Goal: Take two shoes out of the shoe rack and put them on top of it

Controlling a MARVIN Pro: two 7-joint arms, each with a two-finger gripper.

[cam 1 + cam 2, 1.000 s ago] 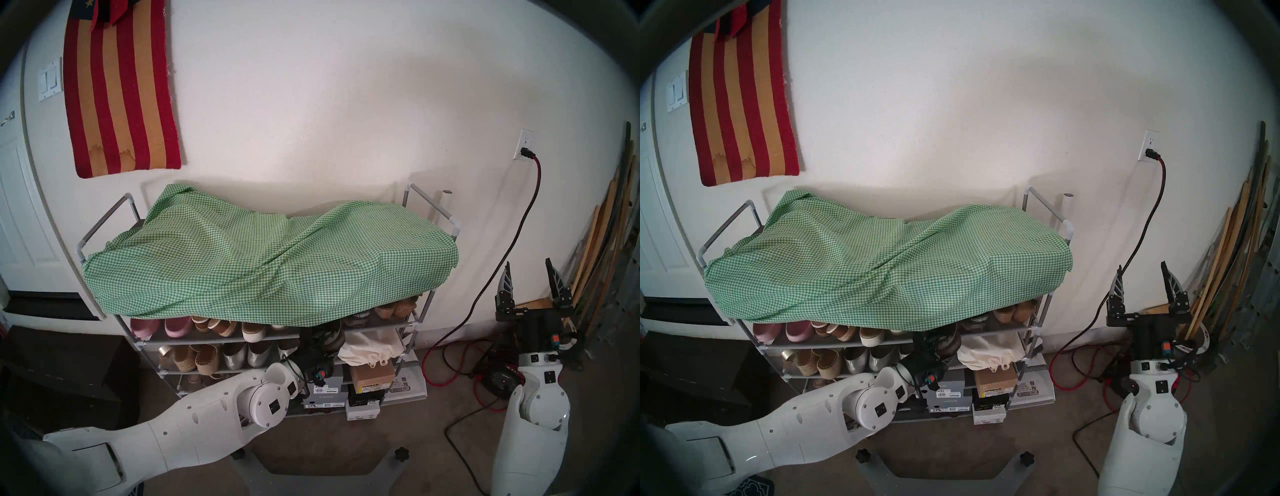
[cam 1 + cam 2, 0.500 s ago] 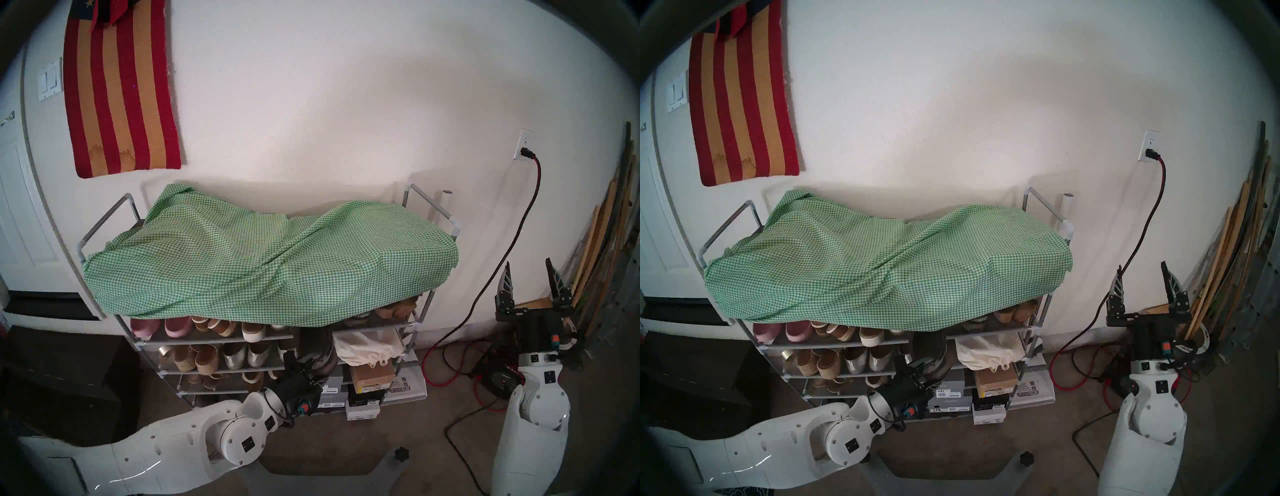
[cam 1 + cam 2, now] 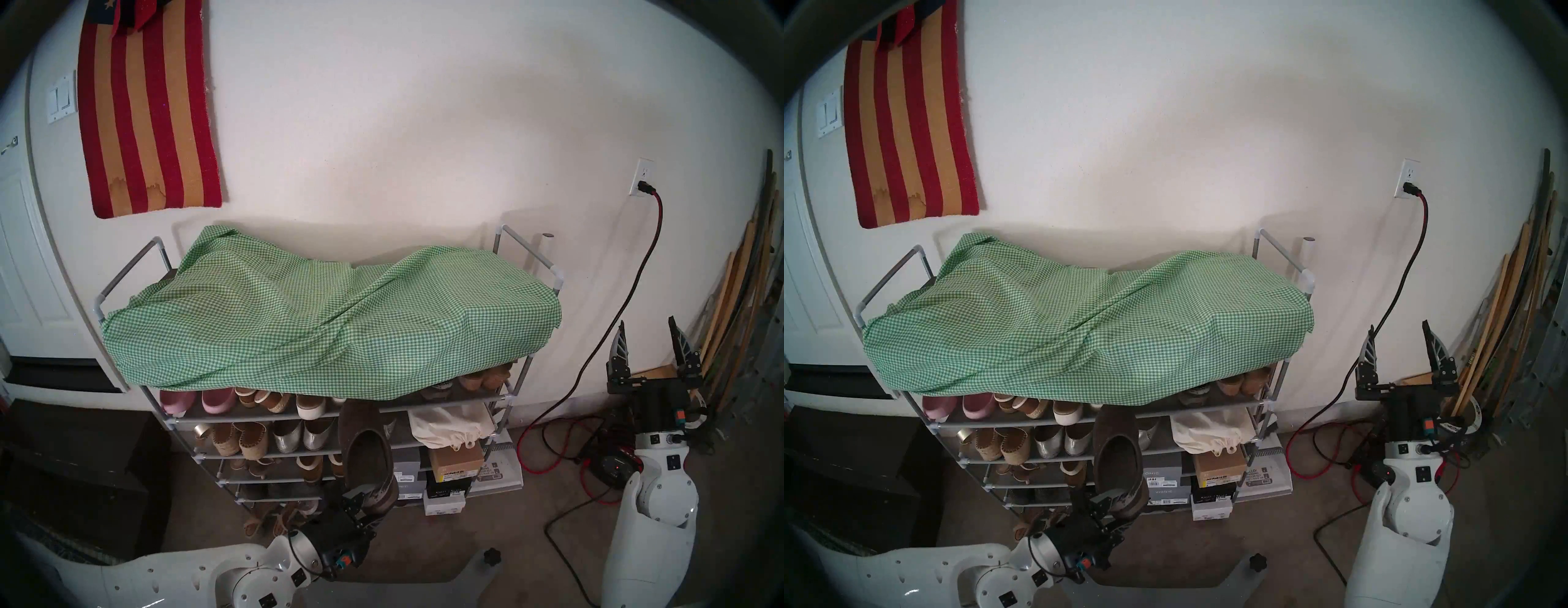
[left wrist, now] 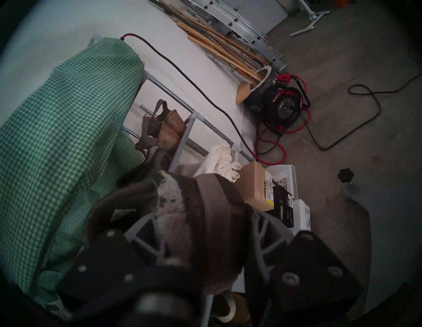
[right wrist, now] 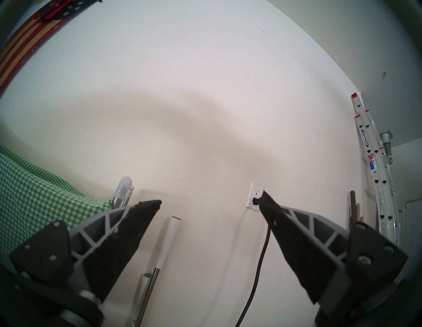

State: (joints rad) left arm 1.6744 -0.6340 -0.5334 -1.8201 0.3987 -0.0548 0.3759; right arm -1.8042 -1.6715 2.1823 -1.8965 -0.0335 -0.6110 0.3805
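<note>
Between the fingers of your left gripper point(image 3: 368, 501) sits one dark brown suede clog point(image 3: 368, 454), clamped at its heel end, where the worn pale collar trim shows against the finger ribs in the left wrist view. Your jaws stand closed on that heel; the toe points away from the gripper toward the shoe rack point(image 3: 500, 399), and the clog hangs clear in front of the rack's middle shelves, resting on none of them. Above and beyond your gripper, the green-white gingham cloth point(image 3: 322, 322) drapes over the rack's top. To the left of the held clog, on the shelves, you have silver flats point(image 3: 303, 435) and tan woven espadrilles point(image 3: 246, 439) side by side; to its right lies a cream cloth bag point(image 3: 454, 426), with shoe boxes point(image 3: 449, 471) stacked lower down just beside your gripper's right flank. Whether the second clog remains on a shelf cannot be told; the held shoe and your wrist cover that part of the rack. Your right gripper point(image 3: 649, 339) stands well apart, off the rack's right end, fingers spread wide and pointing upward with nothing between them. Ahead of it the right wrist view shows bare white wall and a wall outlet point(image 5: 255, 196) with a cord point(image 3: 619, 314) plugged in.
</note>
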